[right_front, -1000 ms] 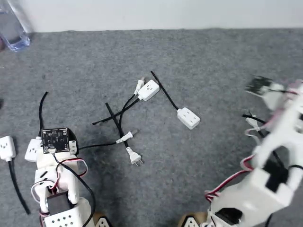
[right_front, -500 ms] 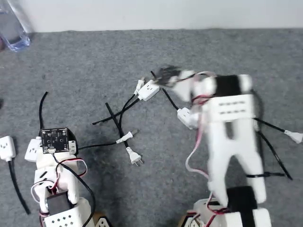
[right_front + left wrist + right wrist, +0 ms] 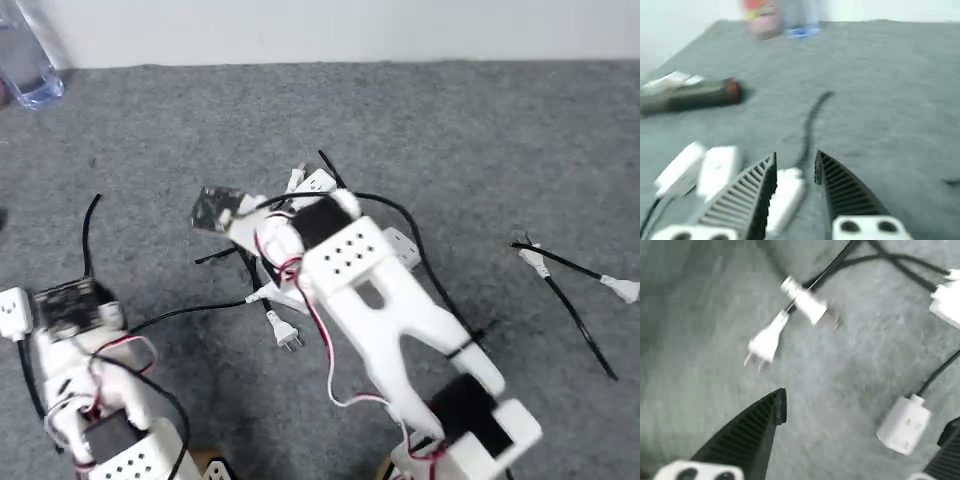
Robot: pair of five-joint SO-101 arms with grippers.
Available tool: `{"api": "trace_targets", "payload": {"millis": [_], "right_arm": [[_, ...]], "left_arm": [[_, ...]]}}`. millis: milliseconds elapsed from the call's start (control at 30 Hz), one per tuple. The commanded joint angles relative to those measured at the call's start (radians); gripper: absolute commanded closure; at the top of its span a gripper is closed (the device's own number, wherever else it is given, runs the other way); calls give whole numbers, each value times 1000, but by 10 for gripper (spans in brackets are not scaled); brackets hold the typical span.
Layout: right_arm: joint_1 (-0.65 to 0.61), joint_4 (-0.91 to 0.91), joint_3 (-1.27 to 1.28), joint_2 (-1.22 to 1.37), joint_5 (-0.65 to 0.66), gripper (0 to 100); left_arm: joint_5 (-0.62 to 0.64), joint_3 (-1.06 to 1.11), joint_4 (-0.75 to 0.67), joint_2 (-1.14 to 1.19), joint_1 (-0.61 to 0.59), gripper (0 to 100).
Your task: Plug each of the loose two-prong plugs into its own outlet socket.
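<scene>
There are several loose plugs on the grey carpet (image 3: 450,130), and they are white with two little metal prongs. One plug (image 3: 287,337) lies in the middle of the floor. Another plug (image 3: 262,293) lies just beside it, on a black cable (image 3: 200,308). A white socket (image 3: 12,310) sits at the far left edge. On the far right lie two more black cables that cross, each with a white plug at one end.

A second ago the right arm was way over on the right side. Now it has swung across and it stretches over the tangle of cables in the middle, so the cables on the far right can be seen. The left arm has slid a bit to the left, closer to the socket at the edge.

The right gripper (image 3: 867,410) has its jaws wide apart, and it holds nothing. It hangs over the carpet, with a white socket block (image 3: 904,425) lying below, between its two fingers, and two plugs a bit farther off.

The left gripper (image 3: 796,157) has its jaws a little way apart. A white block (image 3: 785,197) lies low between them, and I cannot tell if they touch it. Two more white blocks (image 3: 717,167) lie just beside it.
</scene>
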Motion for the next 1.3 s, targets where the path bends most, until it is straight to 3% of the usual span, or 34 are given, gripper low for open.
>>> {"api": "trace_targets", "payload": {"millis": [0, 100, 267, 433, 700, 1000, 1267], "right_arm": [[-10, -125, -12, 74, -250, 537], [-36, -177, -12, 151, -374, 537], [-143, -182, -12, 243, -384, 537], [-217, -180, -8, 254, -384, 537], [-219, -189, 40, 263, -404, 538], [-216, -401, 244, 295, -445, 542], [-220, -429, 238, 314, -439, 770]], "left_arm": [[8, -18, -23, -2, -167, 877], [-86, -10, 52, -2, -331, 877], [-259, -12, 219, -2, -529, 877], [-333, -8, 238, 0, -660, 877], [-334, -7, 269, 6, -644, 877], [-338, -7, 302, 5, -565, 877], [-338, -7, 304, 6, -565, 877]]}}
